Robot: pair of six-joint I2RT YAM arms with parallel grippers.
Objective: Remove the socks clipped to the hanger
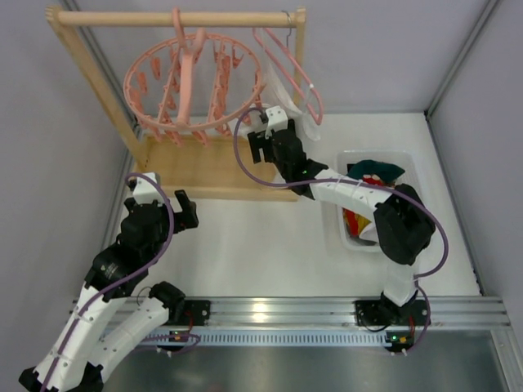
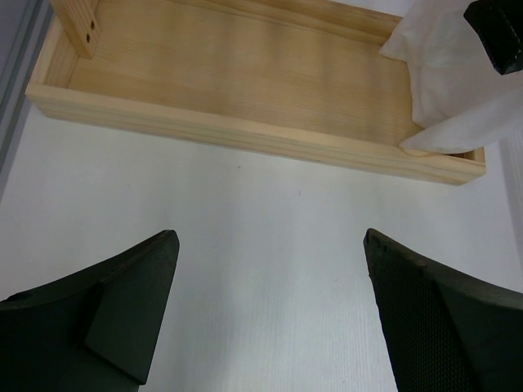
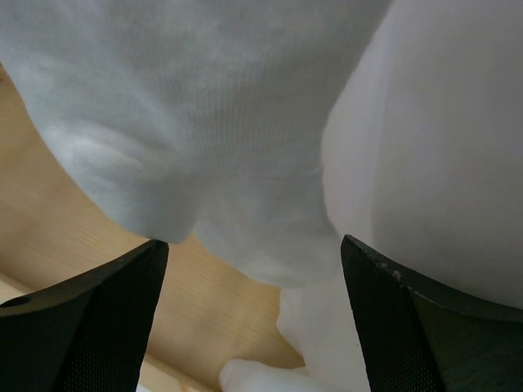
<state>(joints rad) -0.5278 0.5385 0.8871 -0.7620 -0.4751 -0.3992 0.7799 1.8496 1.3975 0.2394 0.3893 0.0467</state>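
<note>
Top external: socks (image 1: 374, 171) in the bin (image 1: 344, 231), white socks (image 1: 282, 96) left on the hanger (image 1: 186, 86), right fingers (image 3: 73, 327) and left fingers (image 2: 122, 318) wide.

White shells and black joints on the left arm (image 1: 86, 314) and right arm (image 1: 347, 192), looped purple cables (image 1: 236, 151) alongside. Black bases (image 1: 392, 314) on a silver rail (image 1: 286, 310), tiny green and red lights (image 1: 396, 336). Wedge-shaped matte black fingers (image 2: 131, 310), finely dotted inside.
</note>
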